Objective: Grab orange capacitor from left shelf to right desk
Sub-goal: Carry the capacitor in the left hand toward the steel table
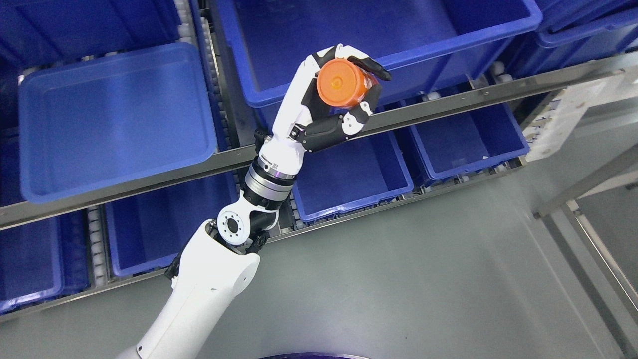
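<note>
Even, diffuse overhead illumination; overall exposure moderately bright. The large blue bin [114,119] left of the shelf rail [448,99] carries a broad soft sheen across its floor, while bins below that rail fall into deeper shade. The grey floor [423,259] under the rail shows only faint, soft-edged shadows. Specular highlights appear along the rail itself. The pale surface [573,109] at the rail's right end is washed out and slightly blurred. Fine grain is visible; the frame is tilted.
</note>
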You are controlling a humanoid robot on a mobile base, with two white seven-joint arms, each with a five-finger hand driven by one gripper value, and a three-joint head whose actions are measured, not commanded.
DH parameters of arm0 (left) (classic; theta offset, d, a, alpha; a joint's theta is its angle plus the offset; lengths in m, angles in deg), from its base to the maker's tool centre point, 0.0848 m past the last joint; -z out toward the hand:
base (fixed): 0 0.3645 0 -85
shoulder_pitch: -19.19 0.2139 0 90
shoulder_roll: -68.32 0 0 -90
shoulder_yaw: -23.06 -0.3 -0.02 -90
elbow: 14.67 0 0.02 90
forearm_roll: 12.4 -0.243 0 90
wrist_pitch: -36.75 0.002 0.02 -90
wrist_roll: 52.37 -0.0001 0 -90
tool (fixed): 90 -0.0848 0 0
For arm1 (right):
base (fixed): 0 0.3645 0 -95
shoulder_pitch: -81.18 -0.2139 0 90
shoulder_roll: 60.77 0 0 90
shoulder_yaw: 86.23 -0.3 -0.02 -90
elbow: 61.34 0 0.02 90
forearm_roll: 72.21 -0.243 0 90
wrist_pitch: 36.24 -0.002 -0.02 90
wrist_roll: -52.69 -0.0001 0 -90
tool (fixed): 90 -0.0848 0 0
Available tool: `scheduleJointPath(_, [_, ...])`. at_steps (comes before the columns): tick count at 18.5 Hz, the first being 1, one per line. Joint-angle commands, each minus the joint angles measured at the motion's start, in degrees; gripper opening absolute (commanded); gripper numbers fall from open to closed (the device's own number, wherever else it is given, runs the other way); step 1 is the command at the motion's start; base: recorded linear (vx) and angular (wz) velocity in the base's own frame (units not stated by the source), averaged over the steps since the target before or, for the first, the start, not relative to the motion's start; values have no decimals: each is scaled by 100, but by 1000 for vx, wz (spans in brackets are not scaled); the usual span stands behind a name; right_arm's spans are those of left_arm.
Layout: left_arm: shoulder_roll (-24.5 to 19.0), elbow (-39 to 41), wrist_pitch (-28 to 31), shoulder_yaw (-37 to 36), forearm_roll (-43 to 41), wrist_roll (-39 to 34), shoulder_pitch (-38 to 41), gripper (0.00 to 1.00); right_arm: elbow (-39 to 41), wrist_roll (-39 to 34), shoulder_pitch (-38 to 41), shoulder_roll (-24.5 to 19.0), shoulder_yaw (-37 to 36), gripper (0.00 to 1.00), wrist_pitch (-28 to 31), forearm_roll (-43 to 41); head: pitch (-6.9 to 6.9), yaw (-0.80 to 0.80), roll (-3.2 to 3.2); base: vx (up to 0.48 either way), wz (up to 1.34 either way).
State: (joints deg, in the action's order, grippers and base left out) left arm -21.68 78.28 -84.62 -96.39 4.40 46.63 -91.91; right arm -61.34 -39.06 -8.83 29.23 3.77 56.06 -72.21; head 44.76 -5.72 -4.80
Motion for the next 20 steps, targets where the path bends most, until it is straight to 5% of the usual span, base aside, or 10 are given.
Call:
scheduleJointPath(1, [-100,128,122,-543,-2,5,158,4,132,-1,194,100,-62,100,-2,0,0,0,0,88,-495])
scheduleJointPath(20, [-100,49,271,-878,-11,5,193,4,132,-1,194,100,-70,100,-2,0,1,0,0,206,-863])
